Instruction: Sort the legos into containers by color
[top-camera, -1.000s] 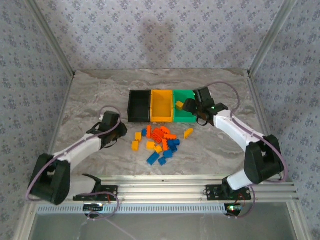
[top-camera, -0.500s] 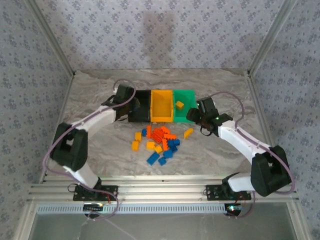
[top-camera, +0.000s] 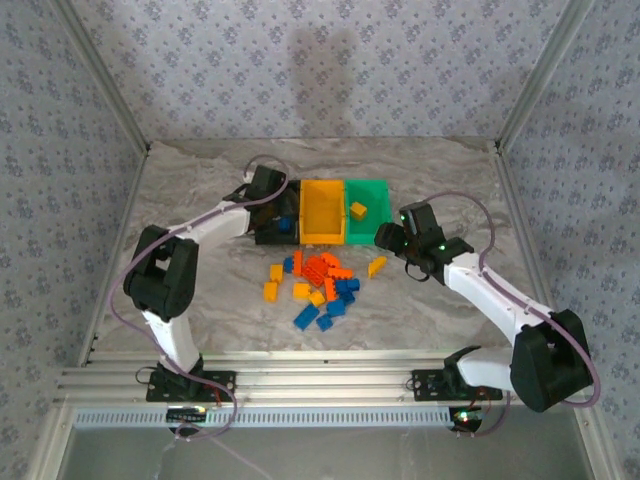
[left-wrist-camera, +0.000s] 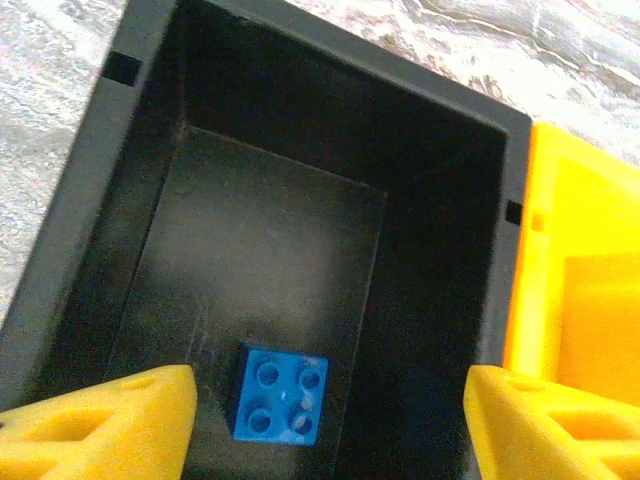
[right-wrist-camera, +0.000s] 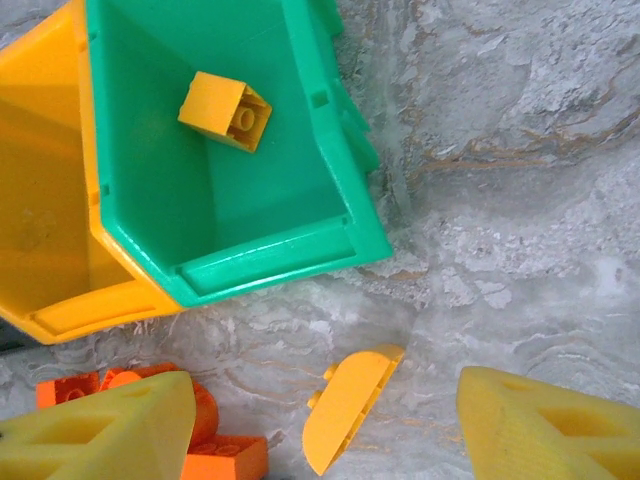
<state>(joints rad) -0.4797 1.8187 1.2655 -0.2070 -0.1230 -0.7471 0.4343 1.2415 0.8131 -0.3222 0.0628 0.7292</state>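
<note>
My left gripper (top-camera: 277, 203) hangs open over the black bin (left-wrist-camera: 120, 180), and a blue brick (left-wrist-camera: 277, 394) lies flat on the bin floor between its fingers (left-wrist-camera: 100, 425). The same blue brick (top-camera: 284, 226) shows in the top view. The yellow-orange bin (top-camera: 322, 212) stands in the middle of the row. The green bin (right-wrist-camera: 300, 150) holds one yellow brick (right-wrist-camera: 224, 110). My right gripper (right-wrist-camera: 325, 432) is open just in front of the green bin, straddling a curved yellow piece (right-wrist-camera: 350, 405) that lies on the table. The loose pile of bricks (top-camera: 315, 285) lies in front of the bins.
Red-orange bricks (right-wrist-camera: 215, 455) from the pile sit close to my right gripper's left finger (right-wrist-camera: 100, 430). The marble table (top-camera: 200, 180) is walled by patterned panels, and an aluminium rail (top-camera: 330, 380) runs along the near edge.
My left arm swung from the table left of the pile up over the black bin, where a blue brick now shows. My right gripper drew back from the green bin toward the curved yellow piece.
</note>
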